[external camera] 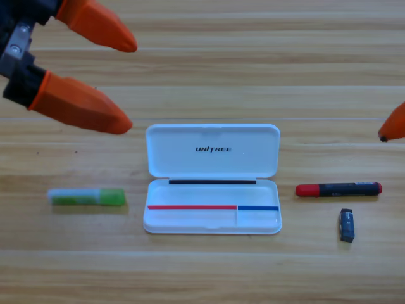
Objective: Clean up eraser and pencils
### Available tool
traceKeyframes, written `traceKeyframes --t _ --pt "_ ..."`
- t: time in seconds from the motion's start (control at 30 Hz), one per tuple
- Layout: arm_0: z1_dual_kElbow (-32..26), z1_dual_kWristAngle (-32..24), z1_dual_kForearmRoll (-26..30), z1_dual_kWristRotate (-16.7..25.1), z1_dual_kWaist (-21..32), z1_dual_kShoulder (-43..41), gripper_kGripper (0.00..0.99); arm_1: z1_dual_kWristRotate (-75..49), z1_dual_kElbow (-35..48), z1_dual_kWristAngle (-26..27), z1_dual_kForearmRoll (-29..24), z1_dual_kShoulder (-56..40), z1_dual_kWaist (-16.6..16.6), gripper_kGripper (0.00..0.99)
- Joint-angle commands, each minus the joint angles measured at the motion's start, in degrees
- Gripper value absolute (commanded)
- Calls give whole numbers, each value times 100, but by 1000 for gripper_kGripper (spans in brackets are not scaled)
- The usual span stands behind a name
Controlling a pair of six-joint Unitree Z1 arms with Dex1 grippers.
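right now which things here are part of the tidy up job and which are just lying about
Part of the job:
- red-capped pencil
- green pencil
- eraser
- white case, lid open

Just lying about:
- nothing else on the wooden table

White case (212, 179) lies open at table centre, lid far side. Green pencil (87, 197) to its left; red-capped pencil (338, 189) to its right, eraser (347, 225) just near of it. Left gripper (130, 85) far left, 2 jaws spread. Right gripper (393, 124) waits at right edge.
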Motion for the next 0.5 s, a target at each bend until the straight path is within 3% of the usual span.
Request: traceKeyframes --t 0.03,0.37,0.5 --pt "134 49 -57 -21 -99 -82 990 50 49 42 13 240 148 983" --pt "143 84 -57 -29 -99 -108 990 165 189 -11 13 214 130 983" --pt "-42 577 154 -12 -99 15 990 692 207 -477 13 91 104 983"
